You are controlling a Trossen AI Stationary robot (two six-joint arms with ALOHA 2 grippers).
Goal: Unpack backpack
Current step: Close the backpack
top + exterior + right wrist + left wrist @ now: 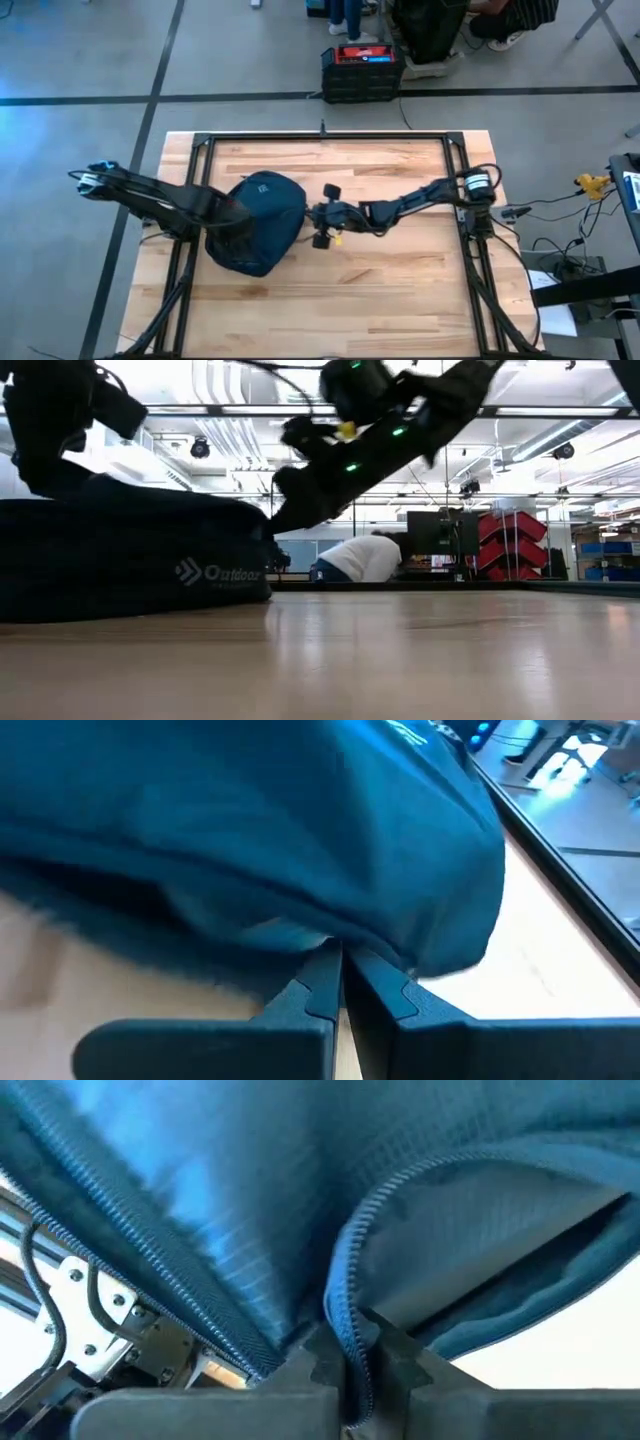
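Navy backpack [262,218] lies on the table [400,290], both jaws pinching its fabric from opposite sides.

Overhead light: my room is evenly bright from above; the wooden table [380,290] shows pale and clear, with only soft shadows under my arms.
Ceiling glare: level across the table, the ceiling lights [230,430] burn out to white, and my arms stand against them as dark shapes.
Table sheen: the near boards blur and carry a pale reflection.
Backpack: the backpack [120,560] reads almost black here, its pale logo still legible.
My left wrist: fabric close to the lens, the zipper [345,1260] sharp and clear, white glare at both lower corners.
My right wrist: fabric blurred, bright blue-white light in the far corner.
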